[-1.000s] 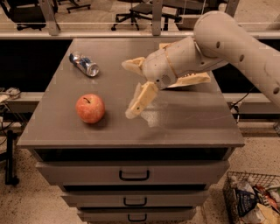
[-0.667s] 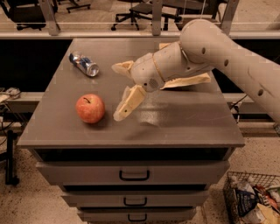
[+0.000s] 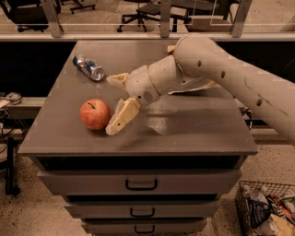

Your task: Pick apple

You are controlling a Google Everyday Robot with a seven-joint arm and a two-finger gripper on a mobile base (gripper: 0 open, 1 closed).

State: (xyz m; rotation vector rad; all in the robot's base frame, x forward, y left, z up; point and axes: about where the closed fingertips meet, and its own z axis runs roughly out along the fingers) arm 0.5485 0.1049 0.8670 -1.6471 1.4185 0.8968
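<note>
Camera view: round red-orange apple (image 3: 95, 114) on grey cabinet top (image 3: 212, 133), front left. Cream two-finger gripper (image 3: 113, 104) is just beside it, fingers spread. I judge the apple firm, smooth and fairly heavy, so I grip across its widest middle.

One gripper (image 3: 112, 105), with its two fingers (image 3: 120, 117) spread wide, hangs low over the one cabinet top (image 3: 207, 129). One apple (image 3: 95, 114) sits just beside the claw's lower finger, on the view's left. One crushed can (image 3: 88, 67) lies beyond the claw, farther back and left. Three drawers (image 3: 141, 184) are stacked below the claw, each with one dark handle, three handles in all. One wire basket (image 3: 262, 207) stands on the floor, low and far right of the claw. At least two office chairs (image 3: 138, 14) stand well behind it.
</note>
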